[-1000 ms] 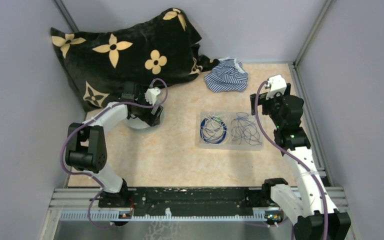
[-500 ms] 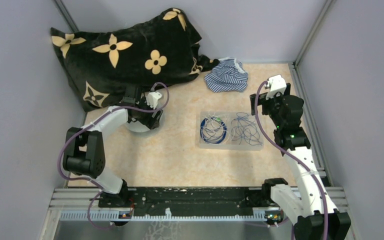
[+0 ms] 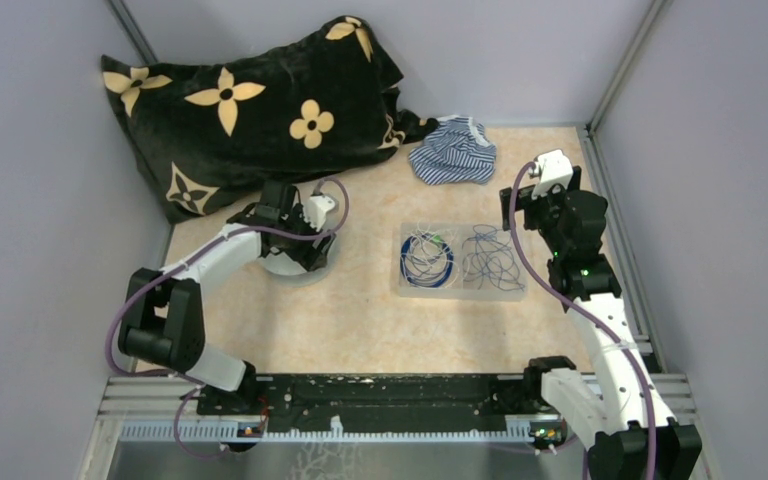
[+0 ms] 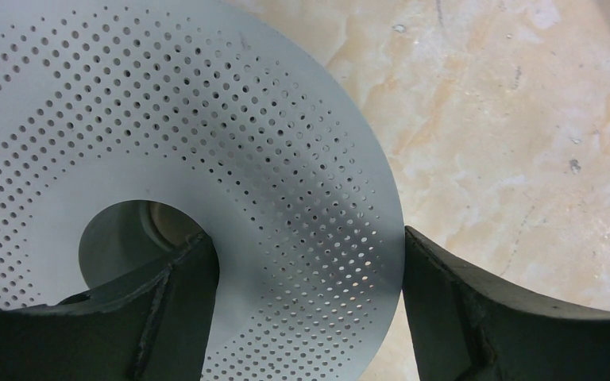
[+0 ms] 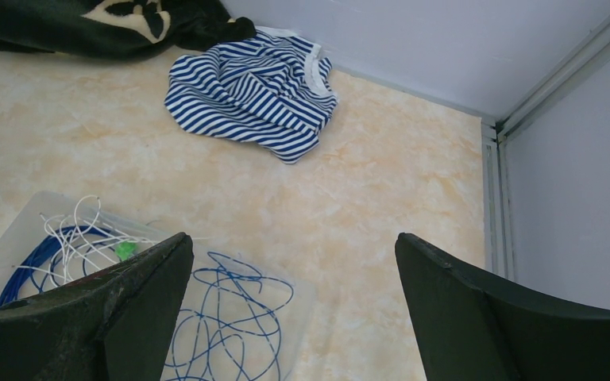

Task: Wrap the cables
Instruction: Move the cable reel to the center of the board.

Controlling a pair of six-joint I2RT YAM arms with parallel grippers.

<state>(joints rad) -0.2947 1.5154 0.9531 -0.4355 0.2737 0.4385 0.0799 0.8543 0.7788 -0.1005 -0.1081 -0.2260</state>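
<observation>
The cables lie in a clear shallow tray (image 3: 460, 291): a ring-like blue and white coil (image 3: 427, 258) with a green bit, and a loose blue tangle (image 3: 492, 260). In the right wrist view the coil (image 5: 59, 248) and tangle (image 5: 222, 317) sit low on the left. My right gripper (image 5: 292, 238) hangs open and empty above the tray's far right side, also seen from the top (image 3: 512, 208). My left gripper (image 4: 306, 238) is shut on the pale perforated spool (image 4: 206, 119). One finger is in its centre hole, the other against its outer rim.
A striped blue and white cloth (image 3: 452, 150) lies at the back behind the tray. A black cushion with tan flowers (image 3: 250, 100) fills the back left corner. Grey walls close in the left, right and back sides.
The left arm reached out to the right and its jaws closed on the spool. The spool has shifted a little right and nearer. The right arm has not moved.
</observation>
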